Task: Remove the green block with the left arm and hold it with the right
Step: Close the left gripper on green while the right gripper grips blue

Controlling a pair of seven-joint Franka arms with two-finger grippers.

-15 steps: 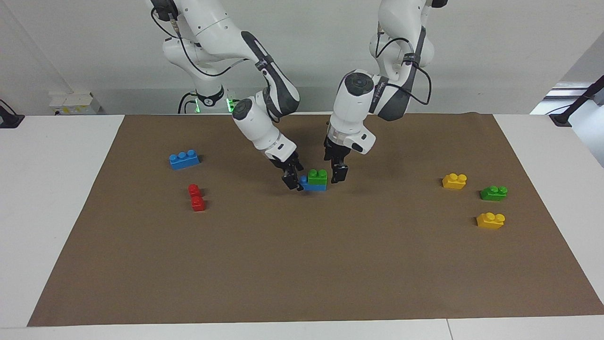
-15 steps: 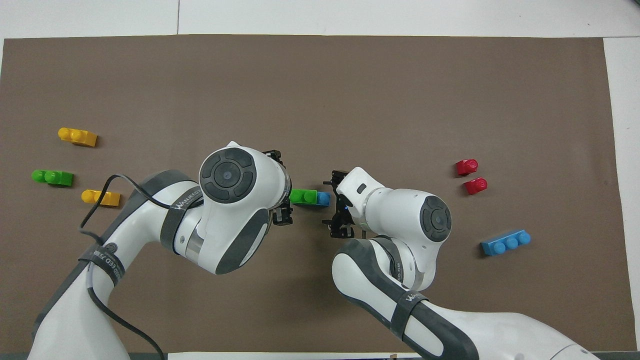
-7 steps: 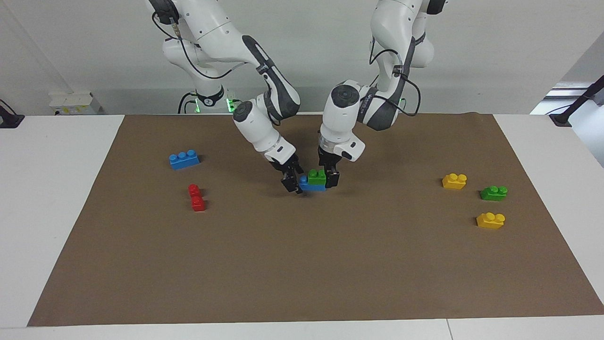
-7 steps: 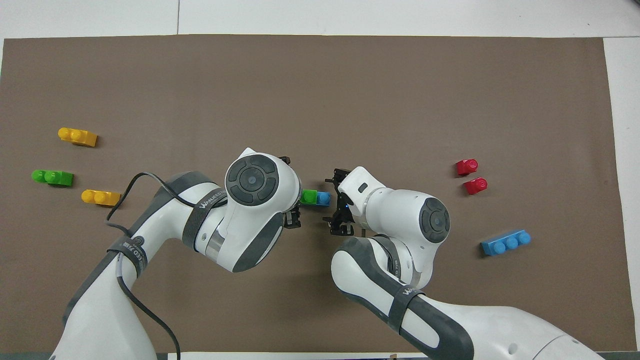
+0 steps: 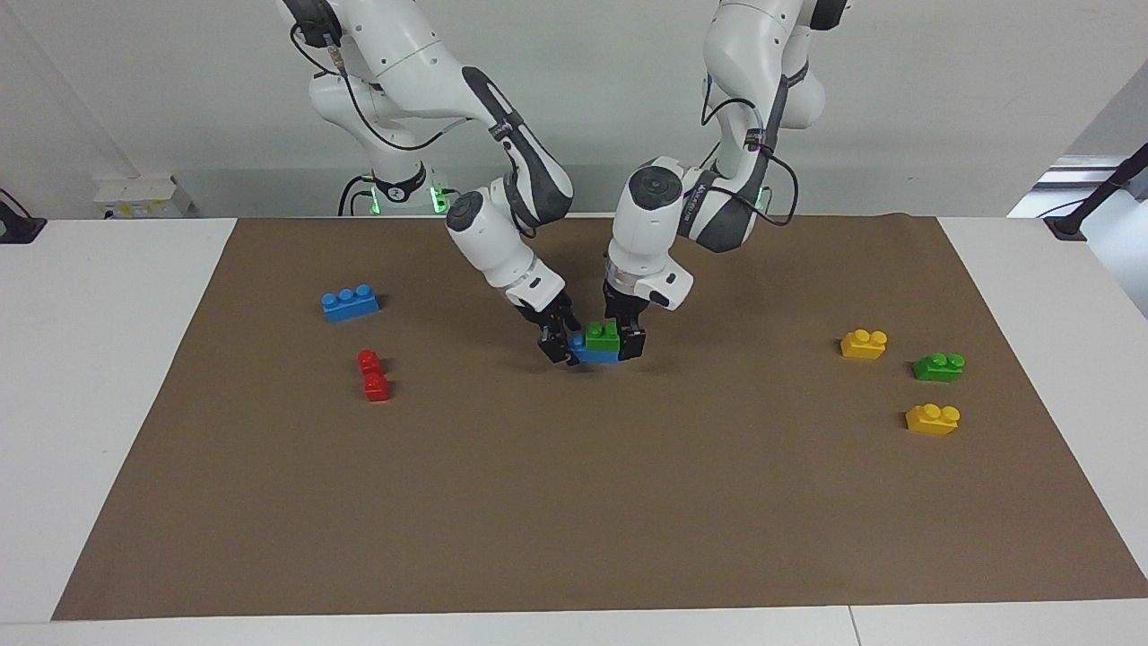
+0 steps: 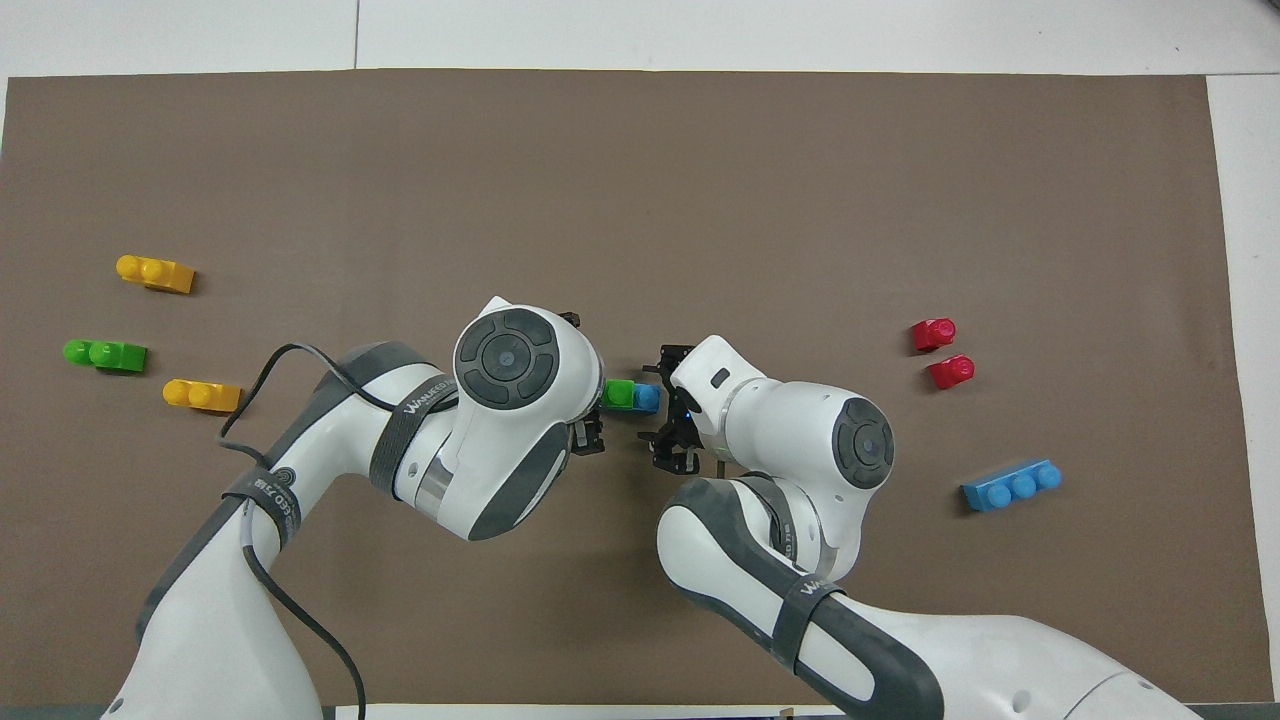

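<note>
The green block (image 5: 602,336) sits stacked on a blue brick (image 5: 595,355) in the middle of the brown mat; both also show in the overhead view, the green block (image 6: 618,393) and the blue brick's bare end (image 6: 648,397). My left gripper (image 5: 623,334) is down at the block, open, with one finger on either side of it. My right gripper (image 5: 558,346) is low at the blue brick's bare end, open, its fingers beside that end. The left wrist hides part of the green block from above.
A loose blue three-stud brick (image 5: 351,303) and two red pieces (image 5: 372,375) lie toward the right arm's end. Two yellow bricks (image 5: 864,344) (image 5: 932,419) and another green brick (image 5: 939,366) lie toward the left arm's end.
My left gripper has moved down and now straddles the green block. My right gripper has shifted slightly closer to the blue brick. The stack has not moved.
</note>
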